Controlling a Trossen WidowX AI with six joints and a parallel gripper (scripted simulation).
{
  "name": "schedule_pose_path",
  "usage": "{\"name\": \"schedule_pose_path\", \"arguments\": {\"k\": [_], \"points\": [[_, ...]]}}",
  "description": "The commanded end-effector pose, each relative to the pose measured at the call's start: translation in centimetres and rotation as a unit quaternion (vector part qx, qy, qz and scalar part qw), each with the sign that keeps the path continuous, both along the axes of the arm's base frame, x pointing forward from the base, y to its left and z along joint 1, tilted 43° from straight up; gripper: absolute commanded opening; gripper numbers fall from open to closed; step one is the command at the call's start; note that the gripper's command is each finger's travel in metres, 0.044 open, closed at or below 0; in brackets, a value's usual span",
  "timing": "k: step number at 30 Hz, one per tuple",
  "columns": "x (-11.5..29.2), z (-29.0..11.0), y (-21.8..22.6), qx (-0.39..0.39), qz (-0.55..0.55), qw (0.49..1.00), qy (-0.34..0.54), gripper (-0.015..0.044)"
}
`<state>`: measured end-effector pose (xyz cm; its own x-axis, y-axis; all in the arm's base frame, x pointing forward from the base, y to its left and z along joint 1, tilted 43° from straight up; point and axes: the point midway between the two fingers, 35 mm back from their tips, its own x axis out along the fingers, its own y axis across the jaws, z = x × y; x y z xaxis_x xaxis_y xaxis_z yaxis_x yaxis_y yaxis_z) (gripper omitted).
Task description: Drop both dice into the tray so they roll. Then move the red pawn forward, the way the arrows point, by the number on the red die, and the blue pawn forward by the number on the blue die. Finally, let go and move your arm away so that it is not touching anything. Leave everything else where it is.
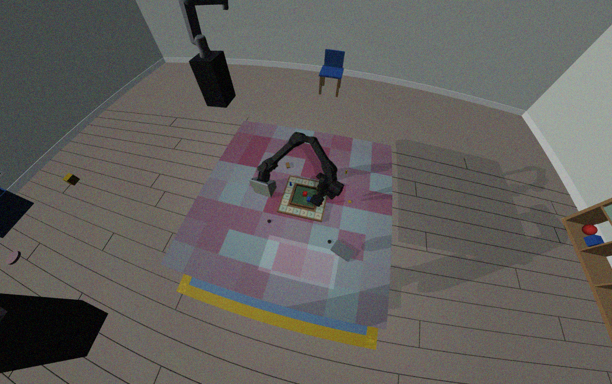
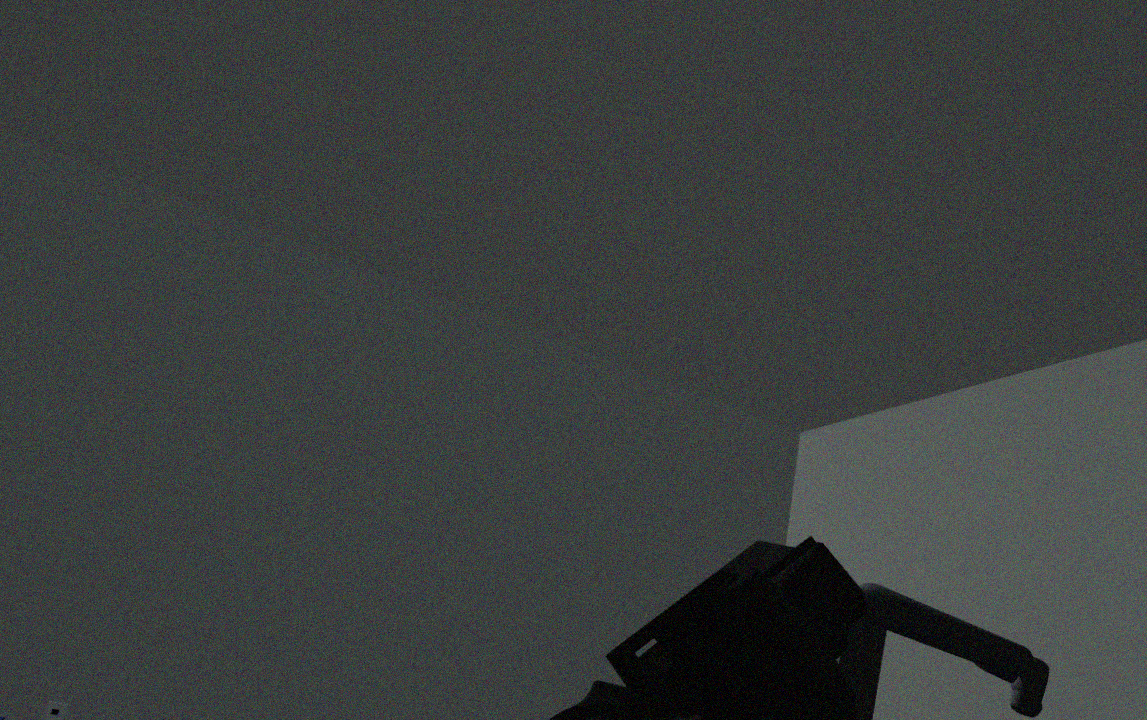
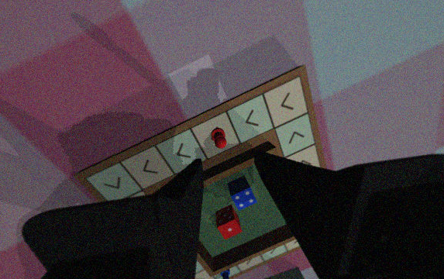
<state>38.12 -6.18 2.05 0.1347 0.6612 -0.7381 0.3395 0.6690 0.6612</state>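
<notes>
The game board (image 1: 298,211) (image 3: 288,101) lies on the checkered mat, with a green tray (image 1: 296,199) (image 3: 260,221) in its middle. The red die (image 1: 304,193) (image 3: 228,223) and the blue die (image 1: 309,198) (image 3: 242,194) lie in the tray, apart from each other. The red die's lit face shows one pip. The red pawn (image 3: 218,138) stands on a track square at the tray's edge. The blue pawn (image 1: 290,182) (image 3: 225,273) stands on the opposite side of the track. My gripper (image 1: 316,200) (image 3: 228,160) hangs over the board's edge, tilted, fingers apart, with nothing between them.
The arm's base (image 1: 263,186) stands left of the board. A grey flat slab (image 1: 344,249), two small dark discs (image 1: 269,221) (image 1: 330,241), a small orange block (image 1: 288,165) and a yellow bit (image 1: 349,201) lie on the mat. The exterior view shows only dark wall and part of the arm (image 2: 765,626).
</notes>
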Motion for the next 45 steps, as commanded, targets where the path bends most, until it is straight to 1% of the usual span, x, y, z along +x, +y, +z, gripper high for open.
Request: {"name": "schedule_pose_path", "arguments": {"k": [1, 5, 37, 43, 45], "points": [[0.2, 0.1, 0.0, 0.001, 0.007, 1.000, -0.009, 0.0200], [0.4, -0.9, 1.0, 0.001, 0.007, 1.000, -0.009, 0.0200], [1.0, -4.0, 3.8, 0.002, 0.007, 1.000, -0.009, 0.0200], [1.0, -4.0, 3.8, 0.002, 0.007, 1.000, -0.009, 0.0043], [1.0, -4.0, 3.8, 0.002, 0.007, 1.000, -0.009, 0.0029]]}}
